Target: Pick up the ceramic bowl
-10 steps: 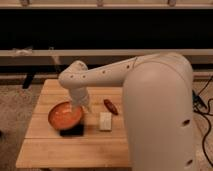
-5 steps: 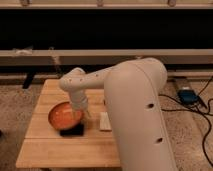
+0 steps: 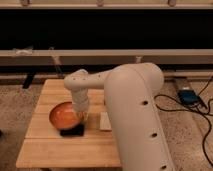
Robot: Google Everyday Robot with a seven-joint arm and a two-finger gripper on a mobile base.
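Ceramic bowl (image 3: 62,116) sits on the wooden table (image 3: 60,150), left of centre, not lifted. Gripper (image 3: 80,115) is low at the bowl's right rim; it's still partly open and closing. Likely left: secure the grasp, lift.

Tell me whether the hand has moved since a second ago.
Yes. The hand has come down toward the right rim of the orange bowl, which stays put on the wooden table.

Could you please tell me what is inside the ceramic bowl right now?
The ceramic bowl shows only bare glossy orange inside. The gripper hangs at its rim toward the white block, so that part of the interior is covered and cannot be checked.
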